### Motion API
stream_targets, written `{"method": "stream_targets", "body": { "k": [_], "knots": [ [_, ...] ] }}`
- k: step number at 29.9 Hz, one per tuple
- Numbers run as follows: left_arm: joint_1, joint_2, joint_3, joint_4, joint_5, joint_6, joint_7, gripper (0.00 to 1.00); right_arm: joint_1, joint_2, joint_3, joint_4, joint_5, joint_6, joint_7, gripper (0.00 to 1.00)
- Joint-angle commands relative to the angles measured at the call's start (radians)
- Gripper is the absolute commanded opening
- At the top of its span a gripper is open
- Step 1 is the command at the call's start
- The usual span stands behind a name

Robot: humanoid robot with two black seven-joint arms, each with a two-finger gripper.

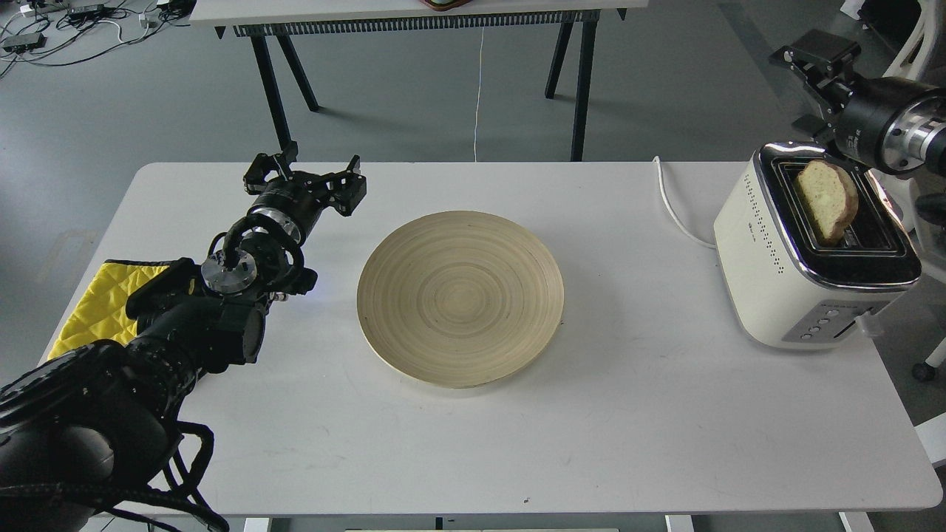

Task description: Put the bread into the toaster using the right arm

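Note:
The bread (826, 199) stands tilted in the left slot of the cream-white toaster (768, 273) at the table's right edge, its upper half sticking out. My right gripper (804, 70) hangs above and behind the toaster's far end, clear of the bread, and its two dark fingers look spread and empty. My left gripper (307, 176) is open and empty, low over the table's far left, left of the plate.
A round bamboo plate (460, 295) lies bare at the table's middle. A yellow quilted cloth (103, 303) lies at the left edge under my left arm. The toaster's white cord (671, 203) runs to the back edge. Another table stands behind.

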Motion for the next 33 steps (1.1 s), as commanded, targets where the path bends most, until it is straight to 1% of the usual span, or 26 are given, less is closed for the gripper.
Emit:
{"method": "stream_targets", "body": {
  "k": [1, 7, 12, 14, 16, 18, 20, 24, 26, 33],
  "knots": [
    [0.0, 0.0, 0.0, 0.0, 0.0, 0.0, 0.0, 1.0, -0.038, 0.062, 0.065, -0.009, 0.115, 0.0, 0.053, 0.99],
    [0.0, 0.0, 0.0, 0.0, 0.0, 0.0, 0.0, 1.0, -0.167, 0.19, 0.206, -0.079, 0.242, 0.003, 0.127, 0.99],
    [0.0, 0.0, 0.0, 0.0, 0.0, 0.0, 0.0, 1.0, -0.266, 0.26, 0.306, -0.099, 0.295, 0.014, 0.191, 0.99],
    [0.0, 0.0, 0.0, 0.0, 0.0, 0.0, 0.0, 1.0, -0.309, 0.295, 0.329, -0.116, 0.305, 0.037, 0.231, 0.99],
    [0.0, 0.0, 0.0, 0.0, 0.0, 0.0, 0.0, 1.0, -0.352, 0.338, 0.355, -0.157, 0.33, 0.107, 0.263, 0.99],
    [0.0, 0.0, 0.0, 0.0, 0.0, 0.0, 0.0, 1.0, -0.394, 0.376, 0.377, -0.211, 0.368, 0.184, 0.282, 0.99],
    [0.0, 0.0, 0.0, 0.0, 0.0, 0.0, 0.0, 1.0, -0.446, 0.424, 0.406, -0.308, 0.426, 0.288, 0.308, 0.99],
    [0.0, 0.0, 0.0, 0.0, 0.0, 0.0, 0.0, 1.0, -0.523, 0.517, 0.437, -0.486, 0.505, 0.503, 0.315, 0.99],
    [0.0, 0.0, 0.0, 0.0, 0.0, 0.0, 0.0, 1.0, -0.543, 0.539, 0.44, -0.523, 0.526, 0.552, 0.317, 0.99],
    [0.0, 0.0, 0.0, 0.0, 0.0, 0.0, 0.0, 1.0, -0.575, 0.556, 0.434, -0.529, 0.528, 0.623, 0.322, 0.99]
  ]
}}
